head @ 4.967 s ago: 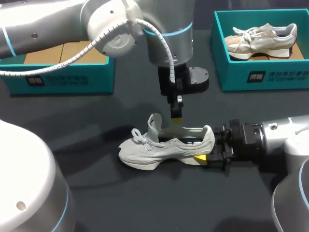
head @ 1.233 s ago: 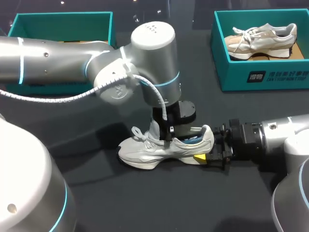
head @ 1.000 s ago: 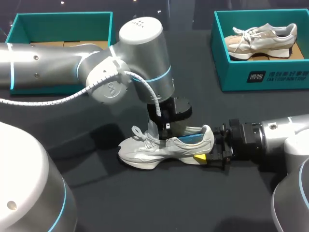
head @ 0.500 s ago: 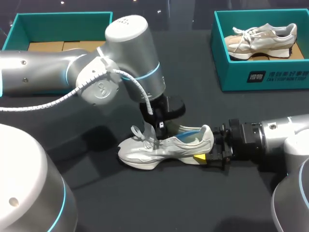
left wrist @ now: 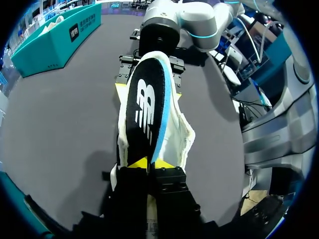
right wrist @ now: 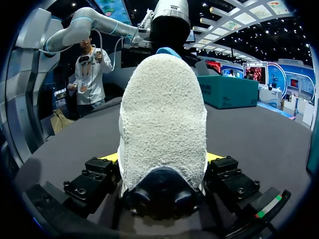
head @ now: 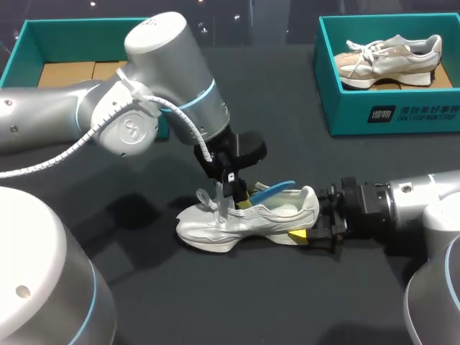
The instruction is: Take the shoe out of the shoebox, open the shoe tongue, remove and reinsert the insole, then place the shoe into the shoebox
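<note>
Head view: the pale shoe lay on its sole on the dark table, toe towards the left arm's side, well apart from the empty teal shoebox at the far left. The right end effector was clamped on the heel. The left end effector reached down beside the raised tongue, and the blue-edged insole slanted up out of the shoe's opening. A second shoebox at the far right held another shoe

Left wrist view: the left end effector had its yellow tips nearly together, pinching the near end of the insole, whose dark top face stretched ahead over the shoe

Right wrist view: the right end effector gripped the fleecy heel of the shoe from both sides, fingers fairly wide apart. The tip of the insole peeped above the collar

The insole looked thin, light and floppy, so I judged it would bend and might catch on the collar. A firm pinch close to its end seemed best. The shoe's upper looked soft, while the heel seemed the stiffest place to hold
</note>
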Available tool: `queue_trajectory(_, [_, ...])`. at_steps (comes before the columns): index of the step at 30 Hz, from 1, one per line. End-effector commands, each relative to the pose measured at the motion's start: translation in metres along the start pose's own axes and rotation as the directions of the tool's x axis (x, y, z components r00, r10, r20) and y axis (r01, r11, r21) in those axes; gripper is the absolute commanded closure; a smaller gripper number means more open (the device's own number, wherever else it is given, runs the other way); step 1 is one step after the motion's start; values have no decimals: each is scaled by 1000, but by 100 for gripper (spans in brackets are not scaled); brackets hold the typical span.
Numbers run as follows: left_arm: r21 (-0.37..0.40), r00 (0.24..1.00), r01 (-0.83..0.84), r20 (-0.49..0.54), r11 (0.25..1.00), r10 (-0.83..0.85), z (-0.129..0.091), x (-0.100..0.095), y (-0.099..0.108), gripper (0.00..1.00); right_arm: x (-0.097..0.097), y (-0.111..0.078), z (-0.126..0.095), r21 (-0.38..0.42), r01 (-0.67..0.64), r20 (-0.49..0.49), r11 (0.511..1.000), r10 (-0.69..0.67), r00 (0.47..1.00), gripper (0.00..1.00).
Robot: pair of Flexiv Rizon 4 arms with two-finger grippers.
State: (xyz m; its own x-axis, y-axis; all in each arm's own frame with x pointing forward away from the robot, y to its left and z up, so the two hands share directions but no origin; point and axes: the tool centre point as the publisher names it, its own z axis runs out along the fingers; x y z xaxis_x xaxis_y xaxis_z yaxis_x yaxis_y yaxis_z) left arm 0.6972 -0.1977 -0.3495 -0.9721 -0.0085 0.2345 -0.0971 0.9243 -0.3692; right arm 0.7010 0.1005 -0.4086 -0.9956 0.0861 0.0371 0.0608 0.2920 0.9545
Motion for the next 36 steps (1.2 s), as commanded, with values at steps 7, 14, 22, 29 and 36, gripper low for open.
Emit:
queue_trajectory(7, [41, 999, -21, 26, 999, 20, -5, 8, -26, 100, 1, -1, -1, 3, 0, 1, 1000, 0, 1000, 100])
queue_trajectory(14, [70, 999, -9, 51, 998, 6, -5, 3, -45, 100, 1, -1, -1, 3, 0, 1, 1000, 0, 1000, 100])
queue_trajectory(22, [80, 996, 15, 88, 997, -22, -3, -8, -62, 100, 1, -1, -1, 3, 0, 1, 1000, 0, 1000, 100])
queue_trajectory(29, [106, 992, -20, 124, 994, 7, -10, 0, -66, 67, 1, -1, -1, 3, 0, 1, 1000, 0, 1000, 100])
queue_trajectory(36, [127, 985, -43, 172, 991, 20, -12, 6, -68, 62, 1, -1, -1, 3, 0, 1, 1000, 0, 1000, 100])
